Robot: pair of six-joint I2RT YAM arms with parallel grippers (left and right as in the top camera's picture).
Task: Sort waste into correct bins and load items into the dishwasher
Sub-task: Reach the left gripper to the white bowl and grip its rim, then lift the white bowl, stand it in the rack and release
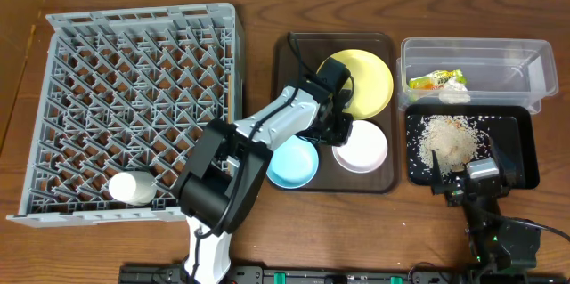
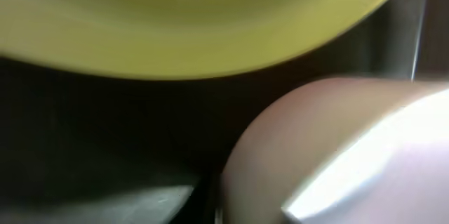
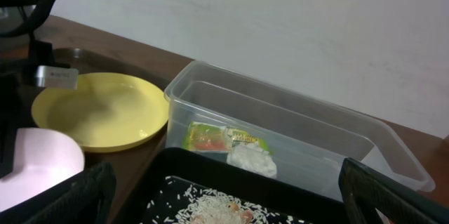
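Note:
On the brown serving tray (image 1: 287, 70) lie the pale yellow plate (image 1: 367, 79), the light blue bowl (image 1: 292, 163) and the white bowl (image 1: 363, 149). My left gripper (image 1: 341, 127) sits low at the white bowl's upper-left rim, between it and the plate. Its wrist view shows one grey finger (image 2: 140, 203) tight against the white bowl's wall (image 2: 337, 154), the plate (image 2: 196, 20) just above; the other finger is hidden. My right gripper (image 1: 465, 180) hangs open over the black tray (image 1: 521, 155) of rice scraps (image 1: 450, 137). The small white cup (image 1: 131, 187) lies on its side in the dishwasher rack (image 1: 142, 97).
The clear tub (image 1: 525, 75) behind the black tray holds the snack wrapper (image 1: 435, 79) and crumpled white paper (image 1: 455, 93). In the right wrist view the tub (image 3: 210, 69), wrapper (image 3: 210, 138), paper (image 3: 251, 159), rice (image 3: 217, 206) and plate (image 3: 98, 112) show ahead.

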